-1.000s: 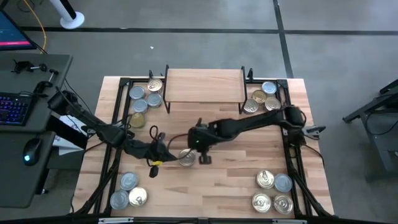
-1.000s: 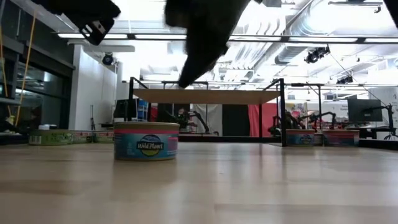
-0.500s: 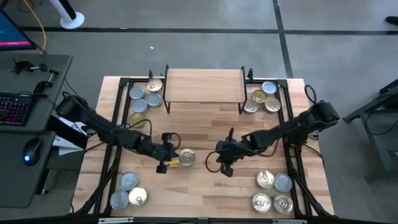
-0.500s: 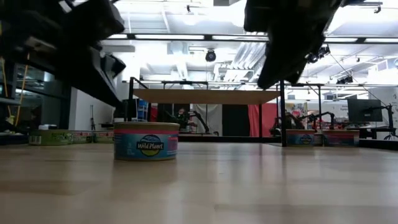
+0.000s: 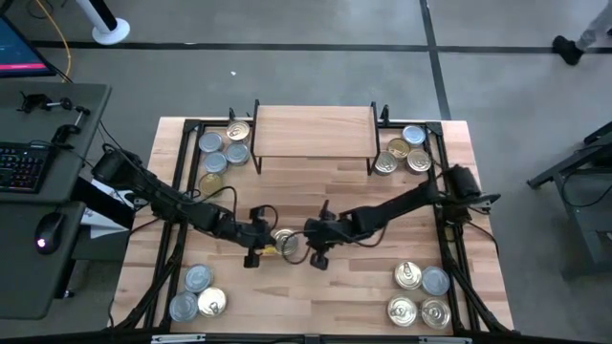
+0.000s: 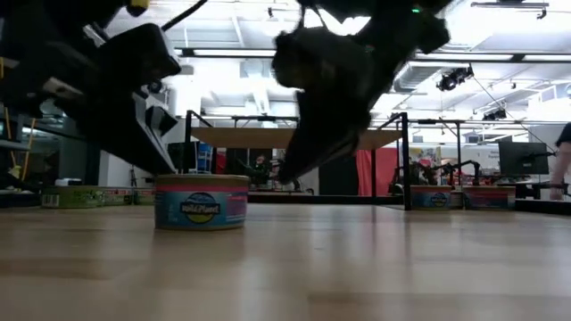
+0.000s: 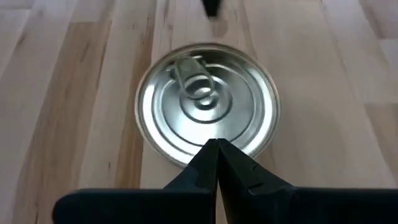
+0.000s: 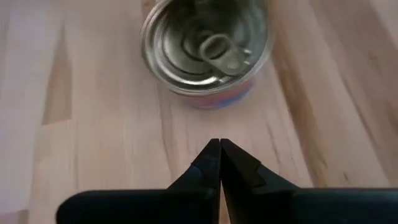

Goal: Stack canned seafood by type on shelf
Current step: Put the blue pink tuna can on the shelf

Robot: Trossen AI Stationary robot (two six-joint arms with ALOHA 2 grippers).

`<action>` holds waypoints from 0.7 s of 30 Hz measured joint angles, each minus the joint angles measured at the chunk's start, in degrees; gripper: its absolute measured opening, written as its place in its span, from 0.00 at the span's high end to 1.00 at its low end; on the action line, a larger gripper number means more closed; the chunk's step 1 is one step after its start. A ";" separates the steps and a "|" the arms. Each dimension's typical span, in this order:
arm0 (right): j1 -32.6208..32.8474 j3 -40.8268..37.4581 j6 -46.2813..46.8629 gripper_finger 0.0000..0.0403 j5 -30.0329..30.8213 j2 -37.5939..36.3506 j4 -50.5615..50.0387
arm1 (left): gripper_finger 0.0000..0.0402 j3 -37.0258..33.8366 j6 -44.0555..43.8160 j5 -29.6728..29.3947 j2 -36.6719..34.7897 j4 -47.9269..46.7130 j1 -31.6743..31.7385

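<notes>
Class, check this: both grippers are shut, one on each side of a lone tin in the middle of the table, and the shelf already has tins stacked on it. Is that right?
Not quite. In the high view the shelf has no tins on its board; they sit in groups on the table beside it and near the front corners. The rest holds: the left gripper and right gripper, both shut, flank the lone tin.

The small round metal tin (image 7: 207, 114) in the middle of the table is showing a glossy, ringed silver-toned lid with a pull tab, and its side (image 6: 201, 206) is wearing a smooth printed pink and blue label. The light wooden tabletop (image 5: 363, 201) of joined planks is looking matt with visible grain, and the raised light wood shelf board (image 5: 314, 131) on thin black metal legs is looking the same. The dark fingers (image 8: 239, 171) of both grippers are appearing as matt plastic.
</notes>
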 joint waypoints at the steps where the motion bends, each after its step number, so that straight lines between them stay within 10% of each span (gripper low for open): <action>1: -0.01 1.00 -0.21 1.00 -0.18 0.82 -0.77 | 1.00 -0.14 -0.62 -0.06 -0.08 0.84 0.00; 21: 0.12 16.31 -8.30 1.00 -0.21 6.93 -5.80 | 1.00 -0.38 -0.82 -1.87 1.22 -3.80 -0.26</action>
